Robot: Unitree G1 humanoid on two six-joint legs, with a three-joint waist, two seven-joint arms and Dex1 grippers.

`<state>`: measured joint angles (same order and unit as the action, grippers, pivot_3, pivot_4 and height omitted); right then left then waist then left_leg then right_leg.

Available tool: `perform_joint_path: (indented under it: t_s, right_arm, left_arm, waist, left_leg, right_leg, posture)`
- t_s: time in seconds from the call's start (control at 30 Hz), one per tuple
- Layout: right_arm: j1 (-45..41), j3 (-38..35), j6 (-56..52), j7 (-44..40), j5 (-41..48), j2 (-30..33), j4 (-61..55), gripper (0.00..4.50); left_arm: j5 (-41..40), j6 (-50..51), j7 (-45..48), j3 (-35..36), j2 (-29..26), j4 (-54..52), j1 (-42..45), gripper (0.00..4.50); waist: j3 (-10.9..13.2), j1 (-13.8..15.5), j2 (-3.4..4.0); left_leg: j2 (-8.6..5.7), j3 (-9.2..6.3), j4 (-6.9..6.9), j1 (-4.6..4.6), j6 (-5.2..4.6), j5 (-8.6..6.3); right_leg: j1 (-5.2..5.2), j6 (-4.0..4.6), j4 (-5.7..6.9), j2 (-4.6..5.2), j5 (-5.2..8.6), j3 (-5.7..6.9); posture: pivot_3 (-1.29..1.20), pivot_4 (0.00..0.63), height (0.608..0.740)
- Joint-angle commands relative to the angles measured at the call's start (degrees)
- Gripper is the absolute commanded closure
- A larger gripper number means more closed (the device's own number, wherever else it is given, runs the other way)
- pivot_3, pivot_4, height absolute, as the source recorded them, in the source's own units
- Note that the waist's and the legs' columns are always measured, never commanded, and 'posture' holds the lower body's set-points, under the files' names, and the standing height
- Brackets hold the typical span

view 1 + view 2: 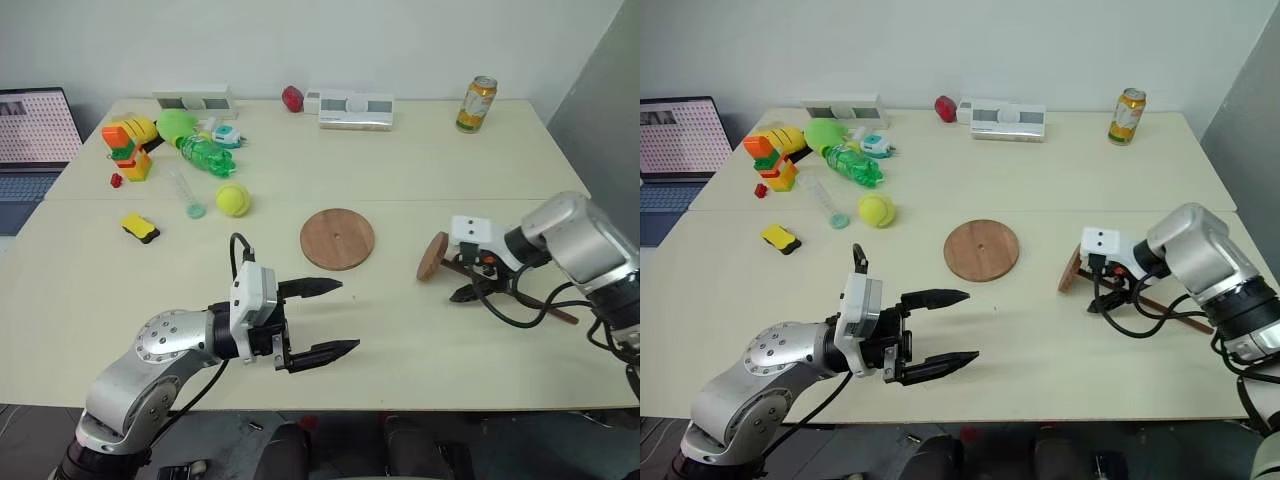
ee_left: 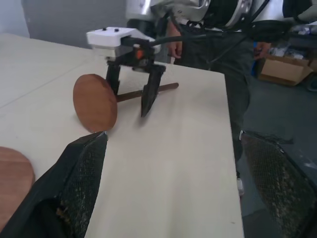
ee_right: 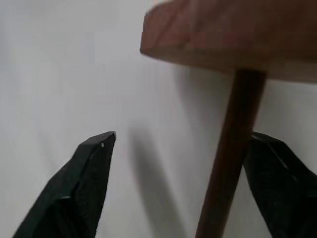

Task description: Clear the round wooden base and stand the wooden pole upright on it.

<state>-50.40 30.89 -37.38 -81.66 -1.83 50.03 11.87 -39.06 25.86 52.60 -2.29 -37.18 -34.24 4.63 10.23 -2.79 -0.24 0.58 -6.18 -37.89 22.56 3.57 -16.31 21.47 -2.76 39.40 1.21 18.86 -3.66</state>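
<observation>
Round wooden base (image 1: 338, 238) lying flat near table (image 1: 420, 160) centre, top bare, small centre hole exposed; nothing left to clear, by the look of it. Wooden pole (image 2: 148, 90) lying on its side at the right of the table, well apart from the base, its fixed end disc (image 1: 433, 256) resting on edge and propping that end slightly up.

Right gripper (image 1: 470, 290) pitched steeply down over the pole just behind the end disc, jaws spread and straddling the rod, one finger (image 2: 150, 94) on each side, no squeeze on it visible. Placement near the disc end likely chosen so the pole can be swung upright with the disc on top. Grip judged not yet made.

Left gripper (image 1: 335, 318) hovering level over bare table at the near edge, jaws wide apart and empty, pointing toward the pole; probably parked clear of the base to leave the landing spot free.

Clutter at far left: tennis ball (image 1: 232, 199), green bottle (image 1: 207, 155), toy blocks (image 1: 128, 148). Can (image 1: 477, 104) far right. None near the work.

Risk: rod rolling off the fingers on closing.
</observation>
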Motion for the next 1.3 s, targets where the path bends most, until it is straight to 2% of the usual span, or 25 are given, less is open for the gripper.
perform_joint_path:
  t_s: [0.03, 0.23, 0.4, 0.83, 0.97, 1.03, 1.1, 1.13, 1.23, 1.3]
  right_arm:
    - [-4.2, 1.2, 2.4, 0.4, -3.5, -3.4, 6.1, 0.04]
    - [-6.9, 2.1, 4.0, -2.0, -6.1, -5.0, 13.1, 0.04]
    - [-7.7, 1.2, 3.7, -2.4, -6.7, -5.3, 15.8, 0.95]
    - [-8.3, 0.0, -0.9, -4.8, -6.0, -4.2, 14.3, 4.19]
    - [-10.2, -2.6, -3.9, -5.7, -3.2, -5.0, 12.8, 4.23]
    - [-13.5, -7.9, -10.7, -5.0, 2.7, -8.5, 9.2, 4.23]
    - [-16.8, -15.1, -13.6, -0.7, 8.3, -13.9, 6.9, 4.23]
    - [-18.5, -18.9, -14.8, 3.3, 10.1, -17.0, 6.9, 4.23]
    - [-25.2, -34.6, -13.4, 23.3, 15.4, -29.0, 10.8, 4.23]
    - [-27.3, -40.6, -6.9, 32.3, 17.3, -34.3, 12.4, 4.23]
  left_arm:
    - [-0.2, -0.2, -0.5, -0.3, 0.4, -2.4, 0.3, 0.0]
    - [-0.3, -0.2, -1.7, 0.1, 0.4, -3.3, -0.8, 0.0]
    - [-0.3, -0.3, -2.5, 0.2, 0.4, -3.7, -1.5, 0.0]
    - [0.2, -0.9, -1.8, -0.3, 0.7, -2.6, 0.0, 0.0]
    - [0.1, -1.2, -1.3, 0.3, 0.4, -2.7, -0.5, 0.0]
    - [-0.5, -1.3, -1.3, 1.7, 0.0, -3.1, -1.7, 0.0]
    - [-1.1, -1.5, -1.8, 3.2, 0.0, -3.6, -3.2, 0.0]
    - [-1.0, -1.9, -2.6, 4.1, 0.4, -3.7, -4.0, 0.0]
    - [0.7, -3.5, -6.6, 7.1, 2.5, -3.6, -6.9, 0.0]
    - [1.6, -4.0, -10.4, 8.8, 4.6, -3.8, -8.7, 0.0]
  waist:
    - [0.0, -0.1, -0.01]
    - [0.0, -0.1, -0.01]
    - [0.0, -0.1, -0.01]
    - [0.0, -0.1, -0.01]
    - [0.0, -0.1, 0.0]
    - [0.0, -0.4, 0.01]
    - [0.0, -1.2, 0.03]
    - [0.0, -1.6, 0.03]
    - [0.0, -2.3, 0.04]
    - [0.0, -1.9, -0.03]
  left_leg:
    - [0.01, 0.01, -0.01, -0.02, 0.02, 0.01]
    - [0.0, 0.0, -0.01, 0.0, 0.04, 0.02]
    - [0.0, 0.0, -0.01, -0.01, 0.04, 0.02]
    - [0.0, 0.02, -0.01, -0.01, 0.04, 0.02]
    - [0.0, 0.02, -0.01, -0.01, 0.04, 0.02]
    - [0.0, 0.03, -0.01, 0.0, 0.04, 0.02]
    - [0.05, 0.07, 0.01, 0.0, 0.04, 0.02]
    - [0.08, 0.07, 0.02, 0.0, 0.04, 0.02]
    - [0.17, 0.04, 0.03, -0.02, 0.03, 0.02]
    - [0.14, 0.01, 0.02, 0.05, 0.06, 0.03]
  right_leg:
    - [-0.03, 0.0, -0.01, -0.01, 0.0, 0.0]
    - [0.01, 0.0, 0.0, 0.0, 0.0, 0.0]
    - [0.0, 0.0, 0.01, 0.0, 0.0, 0.0]
    - [0.01, 0.0, 0.02, 0.0, 0.0, -0.01]
    - [0.01, 0.0, 0.02, 0.0, 0.0, -0.01]
    - [0.03, 0.0, 0.04, 0.0, 0.0, -0.02]
    - [0.18, 0.0, 0.18, -0.02, 0.0, -0.14]
    - [0.25, 0.01, 0.26, -0.06, 0.0, -0.18]
    - [0.34, 0.07, 0.51, -0.11, 0.03, -0.15]
    - [0.41, 0.08, 0.58, -0.13, 0.04, -0.07]
  posture:
    - [0.0, 0.15, 0.74]
    - [0.0, 0.15, 0.74]
    - [0.0, 0.15, 0.74]
    - [0.0, 0.15, 0.74]
    - [0.0, 0.15, 0.74]
    - [0.0, 0.15, 0.74]
    - [0.0, 0.15, 0.74]
    - [0.0, 0.15, 0.74]
    - [0.0, 0.15, 0.74]
    - [0.0, 0.15, 0.74]
